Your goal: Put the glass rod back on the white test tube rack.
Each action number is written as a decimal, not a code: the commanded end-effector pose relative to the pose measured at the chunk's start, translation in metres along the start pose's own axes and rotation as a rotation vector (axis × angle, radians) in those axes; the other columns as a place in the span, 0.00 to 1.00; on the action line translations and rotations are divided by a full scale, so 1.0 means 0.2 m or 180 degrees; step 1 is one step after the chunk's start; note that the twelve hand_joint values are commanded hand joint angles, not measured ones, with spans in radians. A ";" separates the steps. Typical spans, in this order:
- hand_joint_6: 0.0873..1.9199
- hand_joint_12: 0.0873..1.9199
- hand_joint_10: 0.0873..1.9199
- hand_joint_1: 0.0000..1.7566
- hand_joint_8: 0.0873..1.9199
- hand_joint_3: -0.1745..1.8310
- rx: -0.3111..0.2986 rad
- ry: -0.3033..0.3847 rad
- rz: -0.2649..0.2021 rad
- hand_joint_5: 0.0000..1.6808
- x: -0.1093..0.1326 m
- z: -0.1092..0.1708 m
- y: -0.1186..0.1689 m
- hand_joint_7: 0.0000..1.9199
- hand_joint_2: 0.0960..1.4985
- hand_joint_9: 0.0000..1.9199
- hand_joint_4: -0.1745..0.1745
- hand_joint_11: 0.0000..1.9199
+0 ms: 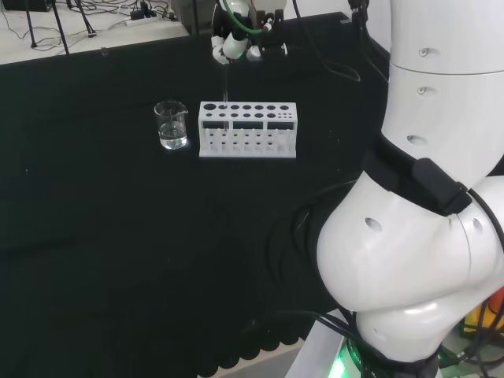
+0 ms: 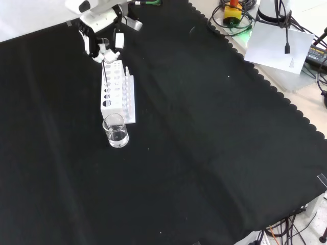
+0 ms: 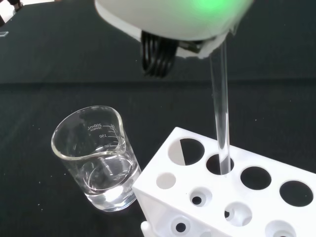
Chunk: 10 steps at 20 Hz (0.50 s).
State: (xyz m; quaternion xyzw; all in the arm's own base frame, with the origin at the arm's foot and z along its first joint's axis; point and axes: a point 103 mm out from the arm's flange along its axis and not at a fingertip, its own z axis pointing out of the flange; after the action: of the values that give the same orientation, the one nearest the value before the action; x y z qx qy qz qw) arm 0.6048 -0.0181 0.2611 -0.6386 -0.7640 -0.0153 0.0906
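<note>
Fingers [image 2: 108, 52] of the black and white hand [image 1: 234, 43] are curled round the upper end of the thin clear glass rod [image 3: 220, 106], and they pinch it so that it hangs almost upright. In the wrist view the lower end of this rod goes into one round hole in the top plate of the white plastic test tube rack [image 3: 247, 197], the second hole from the end that is nearest to the beaker. In the head view the hand is above the left part of the rack [image 1: 248, 130], and the rod [image 1: 227, 88] shows as a thin pale line from the hand down to the rack. In the front view the hand [image 2: 99, 35] is at the far end of the rack [image 2: 116, 91], near the top edge of the view. A small clear glass beaker [image 3: 96, 158] with a little clear liquid at its bottom stands just beside the rack, apart from it: to the left of it in the head view [image 1: 171, 124], and in front of it in the front view [image 2: 116, 131]. The other holes of the rack that I can see are empty. Around both things the worktop [image 2: 204, 143] with the black cloth is bare, and nothing stands between the hand and the rack.
</note>
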 end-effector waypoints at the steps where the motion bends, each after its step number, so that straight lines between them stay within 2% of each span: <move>1: 0.41 0.36 0.43 0.69 0.56 0.51 0.0013 -0.0015 -0.0027 0.72 0.00 0.02 0.00 0.79 0.35 0.95 0.00 0.92; 10: 0.42 0.36 0.43 0.69 0.56 0.50 0.0010 0.0039 -0.0028 0.72 0.03 0.07 0.00 0.79 0.35 0.94 0.00 0.92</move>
State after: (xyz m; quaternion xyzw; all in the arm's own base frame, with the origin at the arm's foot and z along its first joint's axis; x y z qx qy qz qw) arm 0.6031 -0.0119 0.2539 -0.6364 -0.7659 -0.0163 0.0906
